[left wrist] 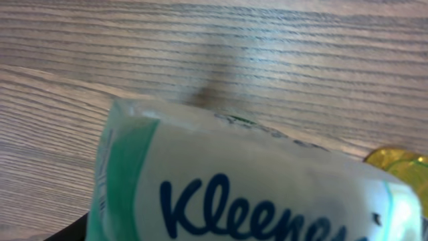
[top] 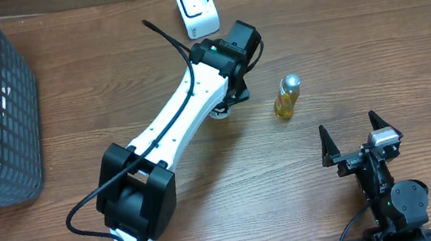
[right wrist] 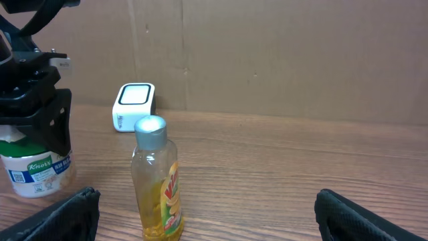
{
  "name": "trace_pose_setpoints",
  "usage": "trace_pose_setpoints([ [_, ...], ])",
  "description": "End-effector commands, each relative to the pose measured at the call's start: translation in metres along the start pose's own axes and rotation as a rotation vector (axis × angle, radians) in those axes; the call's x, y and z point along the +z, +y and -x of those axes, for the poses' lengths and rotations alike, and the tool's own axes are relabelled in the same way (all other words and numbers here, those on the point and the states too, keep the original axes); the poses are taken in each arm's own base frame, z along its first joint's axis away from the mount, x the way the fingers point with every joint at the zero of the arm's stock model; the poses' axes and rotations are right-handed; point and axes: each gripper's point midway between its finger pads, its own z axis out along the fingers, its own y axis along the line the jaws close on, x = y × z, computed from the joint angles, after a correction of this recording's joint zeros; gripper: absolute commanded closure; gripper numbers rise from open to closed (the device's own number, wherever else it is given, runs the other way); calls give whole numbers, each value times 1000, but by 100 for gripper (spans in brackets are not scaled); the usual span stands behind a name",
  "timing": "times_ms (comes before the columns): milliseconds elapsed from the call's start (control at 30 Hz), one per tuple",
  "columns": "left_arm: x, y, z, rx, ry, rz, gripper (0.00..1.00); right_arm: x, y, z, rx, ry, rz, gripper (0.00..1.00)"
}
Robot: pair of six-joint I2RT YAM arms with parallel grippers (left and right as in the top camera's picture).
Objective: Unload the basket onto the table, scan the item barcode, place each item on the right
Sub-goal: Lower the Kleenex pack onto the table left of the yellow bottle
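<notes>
A white Kleenex pack [left wrist: 267, 167] is marked with a green band and dark blue lettering. Near the white scanner [top: 196, 9], a clear bottle [top: 287, 98] of yellow liquid is capped in silver. Brown wood grain is shown by the table [top: 405, 26]. The basket [top: 16, 115] is of grey mesh.

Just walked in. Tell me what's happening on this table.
The left gripper is closed on a Kleenex pack, holding it raised above the table, a little short of the white scanner. A bottle of yellow liquid stands upright beside it, untouched. The right gripper sits open near the front edge, holding nothing. A grey basket with more packets is at the far left.
</notes>
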Motion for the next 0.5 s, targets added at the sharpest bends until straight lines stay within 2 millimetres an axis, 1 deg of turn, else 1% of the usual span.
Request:
trace_pose_setpoints([
  [0,-4,-3,-2,7,-30,11,77,1,0,-4,0,7,0,0],
  [267,-5,-8,-8,30,-37,15,75,1,0,-4,0,7,0,0],
  [467,1,-8,-14,40,-31,22,72,1,0,-4,0,7,0,0],
])
